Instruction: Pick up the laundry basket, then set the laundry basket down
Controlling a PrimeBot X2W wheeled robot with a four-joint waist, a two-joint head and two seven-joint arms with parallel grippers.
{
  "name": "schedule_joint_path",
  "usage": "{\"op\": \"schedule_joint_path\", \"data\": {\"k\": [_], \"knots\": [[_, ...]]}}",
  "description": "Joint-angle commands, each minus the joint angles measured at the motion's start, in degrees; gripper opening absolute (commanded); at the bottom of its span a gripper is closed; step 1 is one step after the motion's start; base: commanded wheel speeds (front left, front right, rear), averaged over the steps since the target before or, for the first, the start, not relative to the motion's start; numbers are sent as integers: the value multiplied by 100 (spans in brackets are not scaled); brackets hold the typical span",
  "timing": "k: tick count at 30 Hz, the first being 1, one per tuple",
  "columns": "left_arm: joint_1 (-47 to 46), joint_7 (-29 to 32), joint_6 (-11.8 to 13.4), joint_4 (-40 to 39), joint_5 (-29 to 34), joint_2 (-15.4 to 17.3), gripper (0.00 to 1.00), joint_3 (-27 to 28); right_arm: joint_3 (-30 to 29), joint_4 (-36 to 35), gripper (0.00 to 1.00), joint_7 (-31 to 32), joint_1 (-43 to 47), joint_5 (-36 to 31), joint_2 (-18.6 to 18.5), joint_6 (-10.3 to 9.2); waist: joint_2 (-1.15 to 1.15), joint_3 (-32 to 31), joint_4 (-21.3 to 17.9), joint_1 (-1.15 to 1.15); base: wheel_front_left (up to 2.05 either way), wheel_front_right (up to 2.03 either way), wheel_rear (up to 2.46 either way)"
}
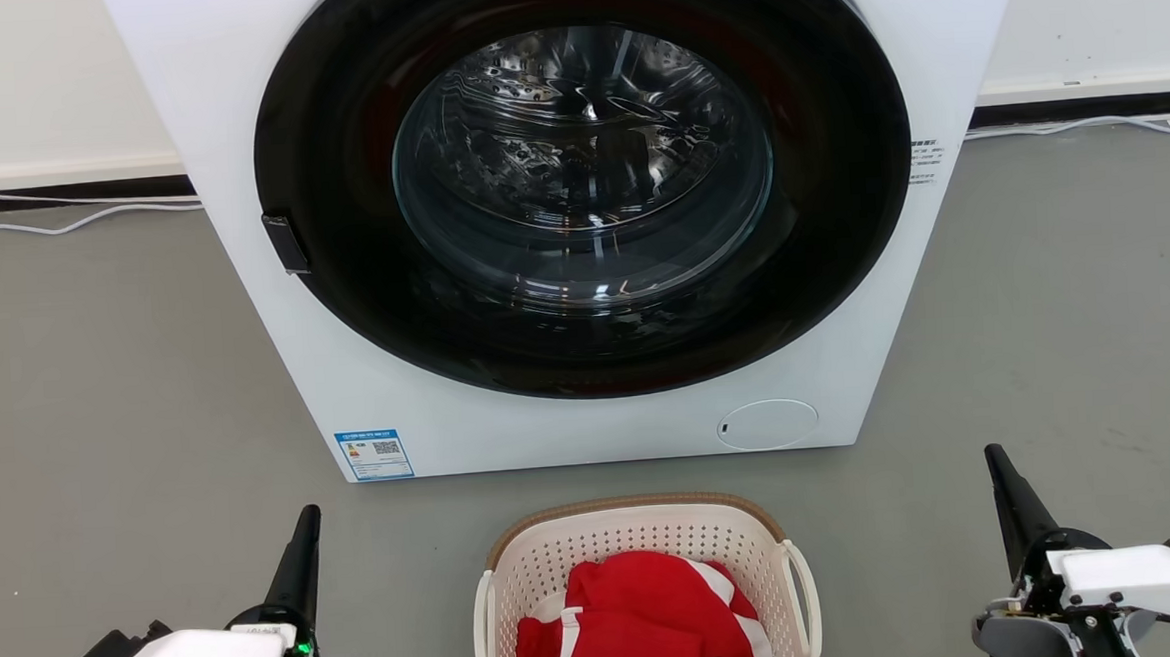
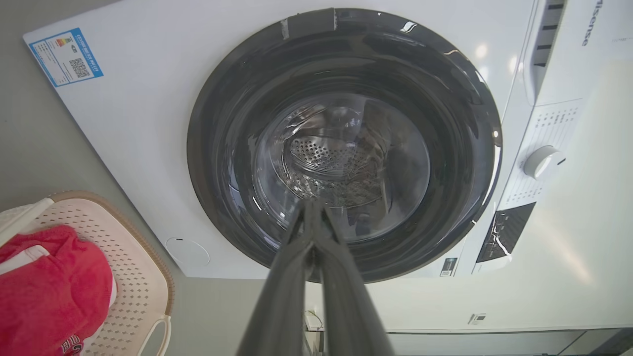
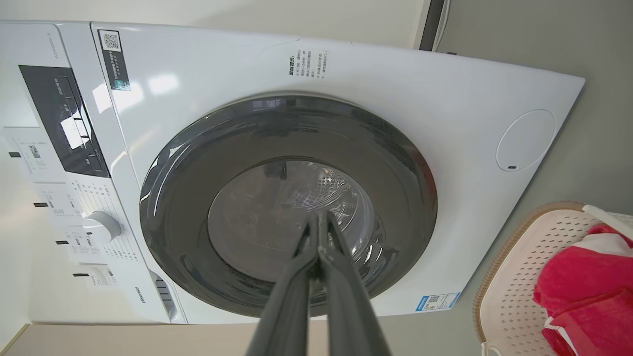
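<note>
One white washing machine (image 1: pixel 579 209) faces both fingertips. Between the left gripper (image 1: pixel 307 515) and right gripper (image 1: pixel 993 455), both pressed closed and empty, the laundry basket (image 1: pixel 635 512) sits on the floor (image 1: pixel 98 394): cream, perforated, tan-rimmed, white loop handles, red garment (image 1: pixel 640 616) inside.

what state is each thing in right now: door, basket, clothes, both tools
washing machine door: shut
laundry basket: upright on the floor, not held
red garment: crumpled inside the basket
left tool: shut, empty
right tool: shut, empty
</note>
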Motion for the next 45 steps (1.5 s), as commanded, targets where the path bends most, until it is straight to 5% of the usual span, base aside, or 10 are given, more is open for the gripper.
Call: {"op": "schedule_joint_path", "data": {"k": [1,10,45], "knots": [[-300,48,-63,-177,-161,74,0,193,54,-174,0,79,-243,174,-27,39,0,0,3,0,0,0,0],[-327,189,-87,-191,-680,80,0,256,-32,-183,0,219,-249,664,12,42,0,1,25,0,0,0,0],[-326,188,-87,-192,-681,80,0,254,-45,-182,0,229,-250,653,20,42,0,2,25,0,0,0,0]]}}
